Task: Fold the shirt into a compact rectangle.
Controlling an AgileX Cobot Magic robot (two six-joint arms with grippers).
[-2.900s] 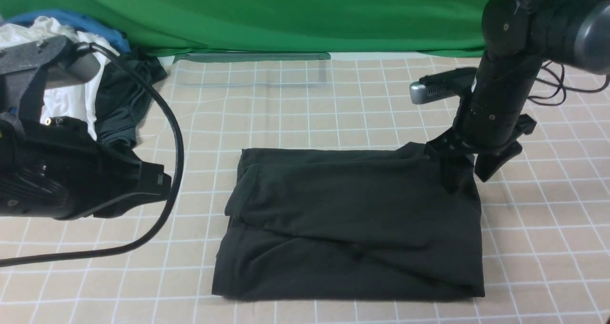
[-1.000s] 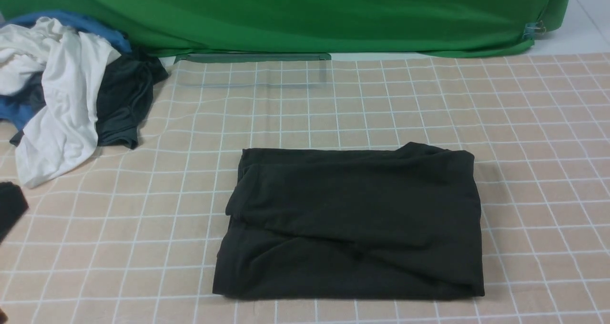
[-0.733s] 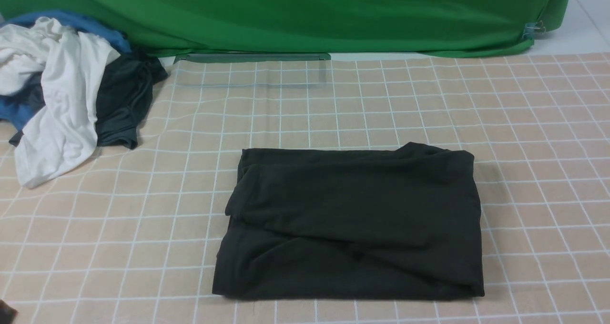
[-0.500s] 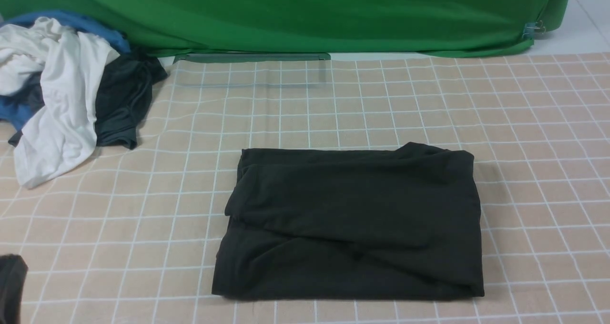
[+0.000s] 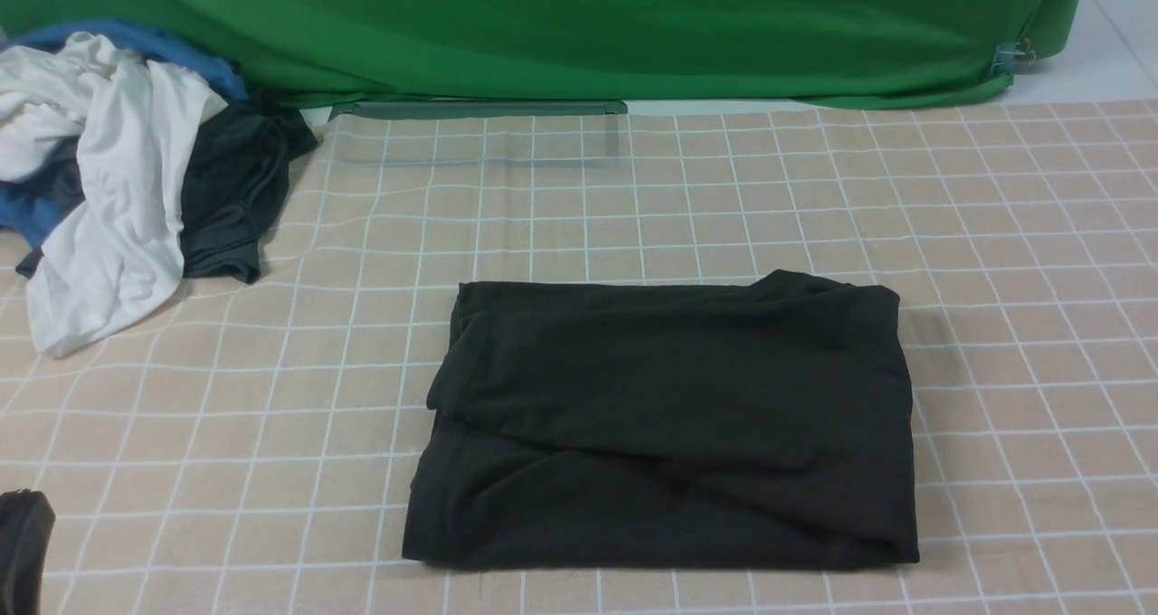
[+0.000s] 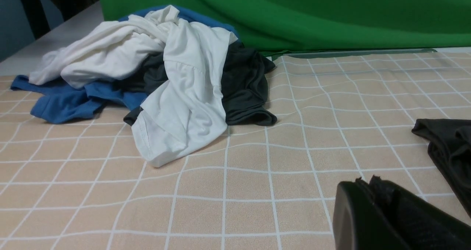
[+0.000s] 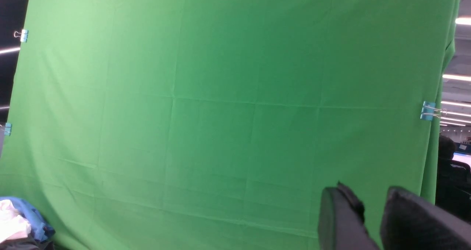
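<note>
The black shirt (image 5: 665,425) lies folded into a rough rectangle on the checked cloth, slightly right of the middle in the front view. Its logo and neck label are hidden. One corner of the shirt (image 6: 450,147) shows in the left wrist view. My left gripper (image 6: 366,182) hovers low over the cloth beside that corner, fingers pressed together with nothing between them. Only its dark tip (image 5: 20,547) shows in the front view, at the lower left edge. My right gripper (image 7: 371,202) is raised off the table facing the green backdrop, open and empty.
A heap of clothes sits at the far left: a white garment (image 5: 109,190), a blue one (image 5: 136,41) and a dark grey one (image 5: 231,190). The green backdrop (image 5: 579,27) hangs behind the table. A grey bar (image 5: 479,108) lies along the far edge.
The right arm, earlier at the shirt's far right corner, has lifted out of the front view. The left arm has drawn back to the lower left edge. The shirt has not moved.
</note>
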